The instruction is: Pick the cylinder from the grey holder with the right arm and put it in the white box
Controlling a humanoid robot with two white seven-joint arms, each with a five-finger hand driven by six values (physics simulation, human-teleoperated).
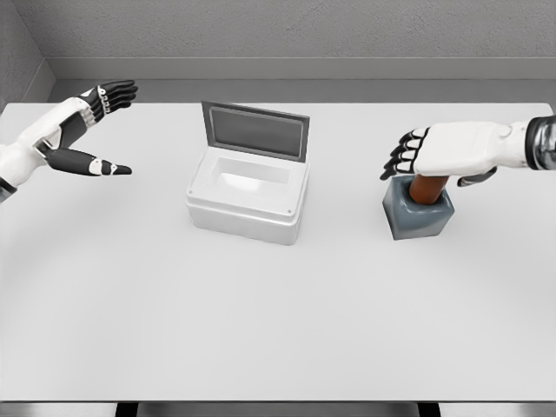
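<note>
A brown cylinder (426, 189) stands upright in the grey holder (418, 216) at the table's right. My right hand (415, 155) hovers directly over the cylinder's top, palm down, fingers relaxed and pointing left, holding nothing. The white box (248, 196) sits at the table's middle with its grey lid (254, 130) raised at the back, and its inside looks bare. My left hand (100, 130) hangs above the table's far left, fingers spread.
The white table (278, 321) stretches wide in front of the box and holder. A grey wall runs behind the table's far edge.
</note>
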